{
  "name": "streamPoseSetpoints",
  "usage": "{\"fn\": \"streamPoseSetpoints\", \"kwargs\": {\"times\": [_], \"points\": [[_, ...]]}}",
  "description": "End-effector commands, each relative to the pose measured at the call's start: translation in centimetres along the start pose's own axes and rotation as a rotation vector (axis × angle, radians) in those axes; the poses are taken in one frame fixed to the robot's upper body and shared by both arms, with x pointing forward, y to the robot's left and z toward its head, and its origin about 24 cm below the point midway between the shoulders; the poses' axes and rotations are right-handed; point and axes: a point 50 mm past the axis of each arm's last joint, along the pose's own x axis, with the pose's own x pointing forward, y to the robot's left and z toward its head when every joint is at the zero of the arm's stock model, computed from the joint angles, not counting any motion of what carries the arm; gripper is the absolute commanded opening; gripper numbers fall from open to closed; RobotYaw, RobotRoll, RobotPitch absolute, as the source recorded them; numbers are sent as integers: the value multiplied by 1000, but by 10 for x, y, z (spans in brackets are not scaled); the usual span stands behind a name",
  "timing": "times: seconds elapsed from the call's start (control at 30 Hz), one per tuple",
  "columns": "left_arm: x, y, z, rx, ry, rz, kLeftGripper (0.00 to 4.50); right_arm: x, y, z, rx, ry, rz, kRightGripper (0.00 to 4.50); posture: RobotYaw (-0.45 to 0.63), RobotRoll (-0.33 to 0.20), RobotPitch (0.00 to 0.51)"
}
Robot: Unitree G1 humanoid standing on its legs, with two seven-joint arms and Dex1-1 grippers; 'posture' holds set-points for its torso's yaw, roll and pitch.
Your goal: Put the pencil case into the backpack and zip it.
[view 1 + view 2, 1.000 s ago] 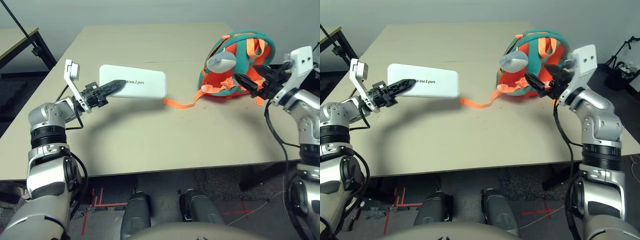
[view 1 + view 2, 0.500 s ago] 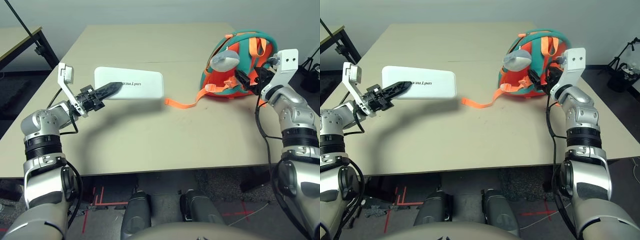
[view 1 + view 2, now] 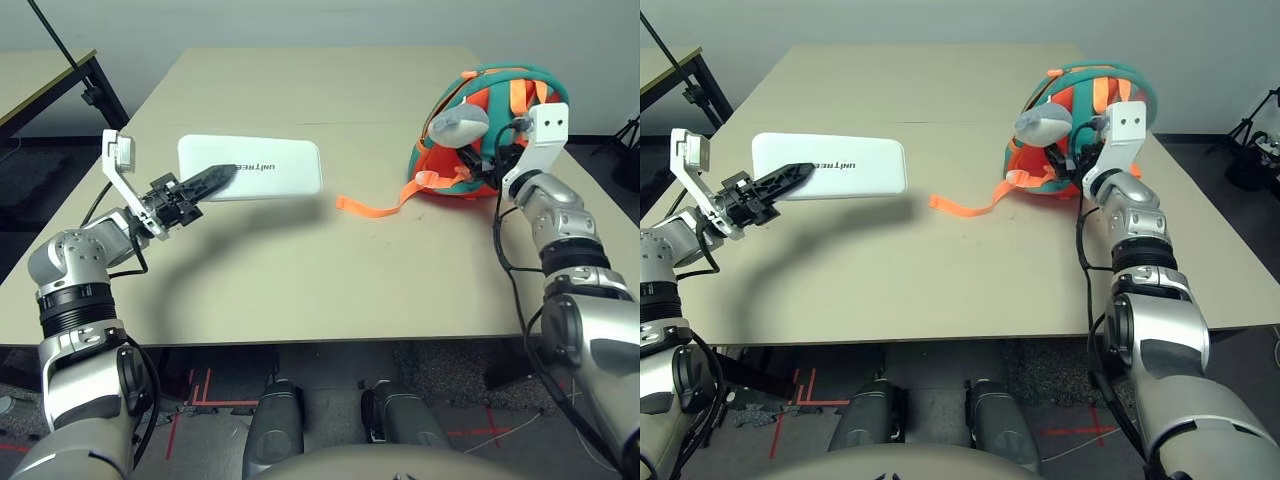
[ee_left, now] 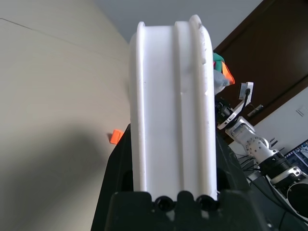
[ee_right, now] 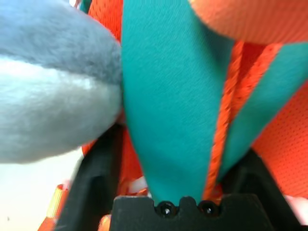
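The white pencil case (image 3: pixel 265 168) hangs level above the table's left half, casting a shadow below it. My left gripper (image 3: pixel 215 180) is shut on its near short end; in the left wrist view the case (image 4: pixel 171 86) stands edge-on between the black fingers (image 4: pixel 118 163). The teal and orange backpack (image 3: pixel 500 75) lies at the back right with its grey plush shark piece (image 3: pixel 458 122) facing me. My right gripper (image 3: pixel 487 160) is pushed in among its straps. It is open, and a teal strap (image 5: pixel 168 96) runs between its fingers (image 5: pixel 94 178).
A loose orange webbing strap (image 3: pixel 375 205) trails from the backpack onto the tan table (image 3: pixel 300 280). A second table with a black frame (image 3: pixel 40 85) stands at the far left. A black tripod (image 3: pixel 1255 120) is beyond the right edge.
My right gripper has moved forward from beside the backpack into its straps. The left gripper still holds the case aloft at about the same spot. The camera view has shifted.
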Motion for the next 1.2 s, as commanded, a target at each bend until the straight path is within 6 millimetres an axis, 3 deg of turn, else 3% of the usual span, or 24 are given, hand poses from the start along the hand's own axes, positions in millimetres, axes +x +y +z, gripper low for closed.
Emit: {"fn": "streamPoseSetpoints", "kwargs": {"times": [0.03, 0.2, 0.23, 0.6, 0.83, 1.03, 1.2], "points": [[-2, -4, 7, 25, -26, -18, 1391, -1, -1, 4, 9, -31, 8, 2022, 25, 0, 0], [1, -1, 11, 36, -42, -11, 1391, -5, 1, 11, -8, -88, 49, 294, -5, 0, 0], [2, 0, 13, 40, -51, -7, 1391, -6, 3, 13, -15, -99, 65, 140, -13, 0, 0], [12, 13, 29, 97, -107, 40, 1390, -22, 39, 53, -66, -330, 289, 128, -81, 0, 0], [21, 19, 27, 104, -108, 36, 1390, -38, 63, 73, -55, -397, 397, 128, -119, 0, 0], [28, 19, 28, 107, -98, 25, 1390, -53, 79, 80, -35, -414, 439, 128, -140, 0, 0], [30, 17, 30, 116, -89, 16, 1390, -69, 98, 73, 9, -390, 479, 127, -143, 0, 0]]}}
